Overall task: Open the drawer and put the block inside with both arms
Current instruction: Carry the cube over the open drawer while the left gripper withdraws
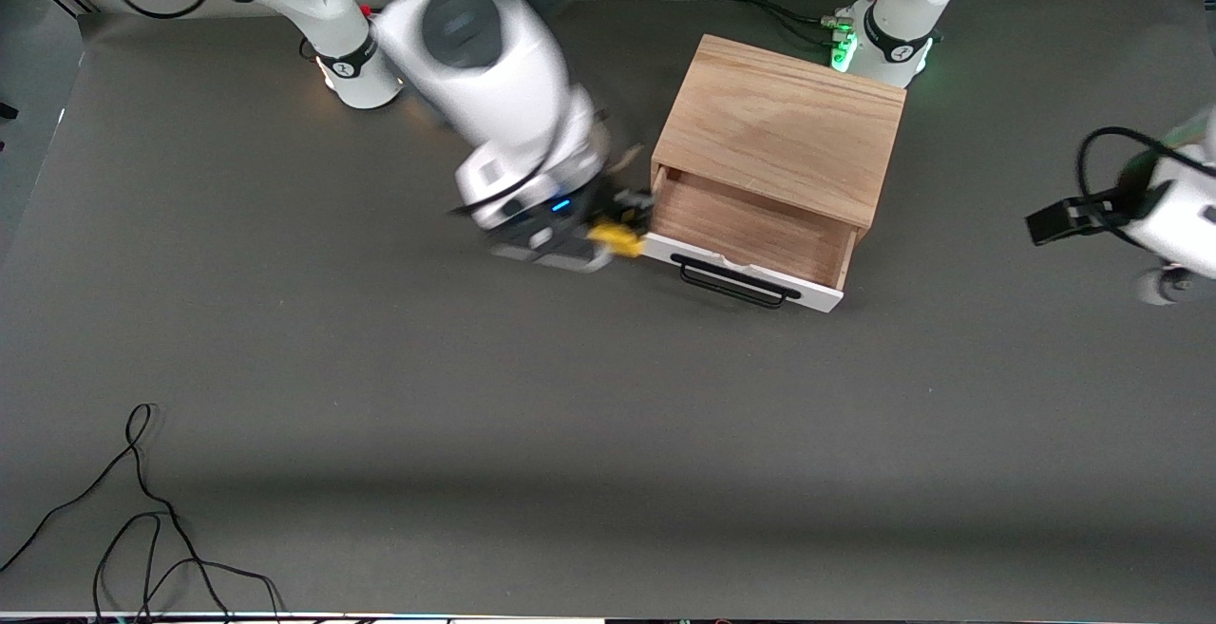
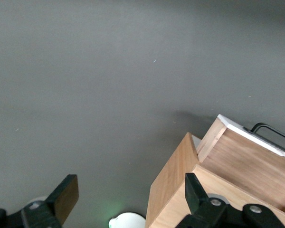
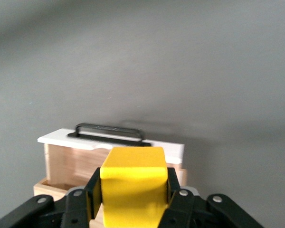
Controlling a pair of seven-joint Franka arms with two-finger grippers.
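Note:
The wooden cabinet [image 1: 779,125] stands on the grey table with its drawer [image 1: 750,230] pulled open, white front and black bar handle [image 1: 736,284] toward the front camera. My right gripper [image 1: 608,225] is shut on the yellow block [image 1: 616,237] and holds it over the drawer's corner at the right arm's end. In the right wrist view the block [image 3: 133,173] sits between the fingers [image 3: 173,190], above the drawer front [image 3: 109,141]. My left gripper [image 1: 1053,223] is open and empty, in the air off the cabinet toward the left arm's end. The left wrist view shows its fingers [image 2: 66,192] wide apart over the cabinet's edge [image 2: 173,180].
Black cables [image 1: 142,529] lie on the table near the front camera at the right arm's end. The left arm's base [image 1: 888,35] with a green light stands close beside the cabinet. The right arm's base [image 1: 356,64] is at the table's back edge.

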